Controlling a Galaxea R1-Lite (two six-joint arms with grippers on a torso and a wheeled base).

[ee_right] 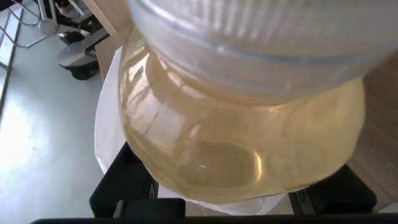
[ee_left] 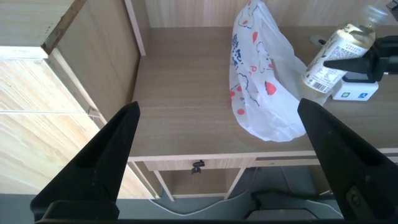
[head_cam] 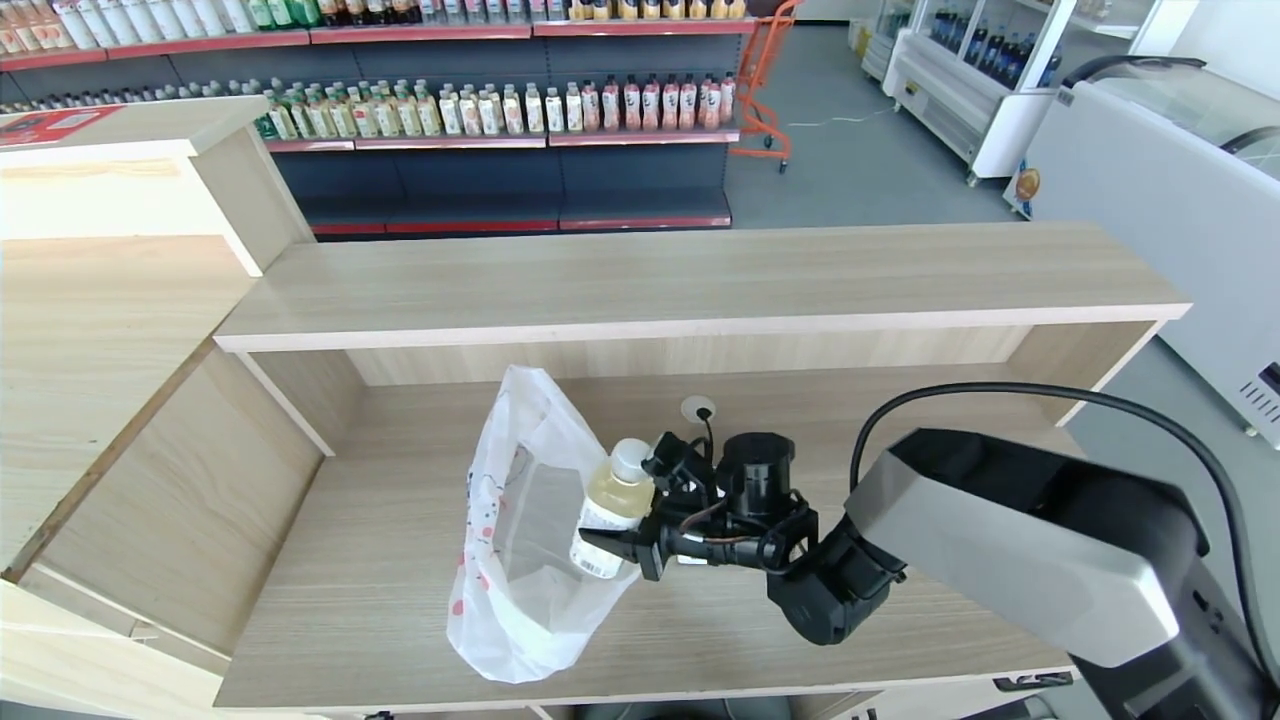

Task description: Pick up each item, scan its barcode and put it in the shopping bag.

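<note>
right gripper (head_cam: 628,505) pinches the bottle (head_cam: 612,497) right by the shopping bag (head_cam: 520,570) | shopping bag stands on the counter (head_cam: 380,560) | left gripper (ee_left: 214,168) spread wide near the counter's edge

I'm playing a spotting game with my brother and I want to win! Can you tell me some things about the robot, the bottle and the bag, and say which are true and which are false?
1. The right end effector holds a bottle of yellowish drink. True.
2. The bottle has a red cap. False: its cap is white.
3. The shopping bag sits on the wooden counter. True.
4. The left end effector is gripping the shopping bag. False: it is open, holds nothing and is apart from the bag.
5. The bottle lies flat on the counter. False: it is held up off the counter, right beside the bag.
</note>
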